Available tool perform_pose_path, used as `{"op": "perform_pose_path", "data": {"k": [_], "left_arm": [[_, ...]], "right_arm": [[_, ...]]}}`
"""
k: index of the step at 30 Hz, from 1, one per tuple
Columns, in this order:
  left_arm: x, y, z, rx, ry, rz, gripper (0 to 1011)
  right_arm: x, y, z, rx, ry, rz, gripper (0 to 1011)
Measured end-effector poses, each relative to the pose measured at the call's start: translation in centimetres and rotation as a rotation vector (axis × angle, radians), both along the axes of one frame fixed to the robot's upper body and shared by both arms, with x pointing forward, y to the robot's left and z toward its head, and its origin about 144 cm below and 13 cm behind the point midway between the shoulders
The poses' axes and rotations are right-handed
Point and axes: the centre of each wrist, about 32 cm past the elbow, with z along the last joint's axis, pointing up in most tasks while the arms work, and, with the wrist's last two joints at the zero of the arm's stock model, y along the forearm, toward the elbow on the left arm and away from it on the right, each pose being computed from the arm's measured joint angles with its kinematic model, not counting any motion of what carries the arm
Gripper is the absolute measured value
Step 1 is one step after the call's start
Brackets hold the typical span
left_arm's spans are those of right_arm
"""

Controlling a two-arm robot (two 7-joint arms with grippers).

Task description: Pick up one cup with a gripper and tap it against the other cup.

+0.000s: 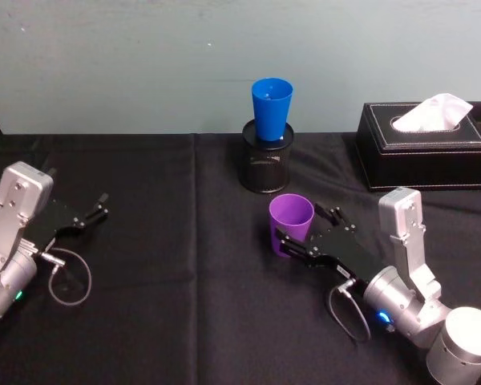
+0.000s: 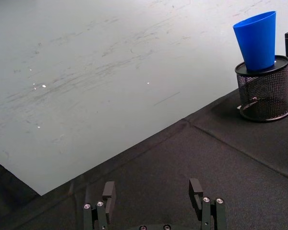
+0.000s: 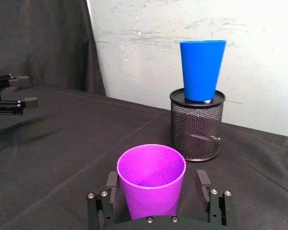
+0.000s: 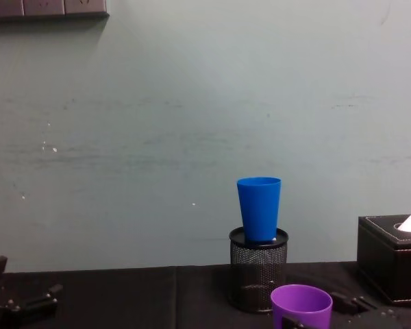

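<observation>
The purple cup (image 1: 291, 224) stands upright on the black cloth, in front of the blue cup (image 1: 272, 108). The blue cup rests upright on top of a black mesh pen holder (image 1: 266, 164) at the back. My right gripper (image 1: 305, 228) is open, with one finger on each side of the purple cup. In the right wrist view the purple cup (image 3: 151, 179) sits between the fingers (image 3: 202, 183), with a small gap on one side. The blue cup (image 3: 202, 69) stands beyond it. My left gripper (image 1: 92, 210) is held open above the cloth at the far left, holding nothing.
A black tissue box (image 1: 429, 144) stands at the back right, close to the right arm. A pale wall runs right behind the table's far edge. Bare black cloth lies between the two arms. A cable loops beside the left arm (image 1: 68, 277).
</observation>
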Motion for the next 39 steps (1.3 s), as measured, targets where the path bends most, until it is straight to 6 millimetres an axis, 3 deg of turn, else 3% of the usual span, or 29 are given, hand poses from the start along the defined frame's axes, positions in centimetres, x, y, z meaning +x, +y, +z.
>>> {"op": "perform_pose_path", "data": {"k": [22,39], "left_arm": [[0.0,0.0,0.0,0.000,0.000,0.000,1000],[0.0,0.0,0.0,0.000,0.000,0.000,1000]], "right_arm": [[1.8,1.5,-0.5,0.028,0.017,0.020,1003],[2.2,1.7,-0.5,-0.001,0.030,0.030,1003]]}}
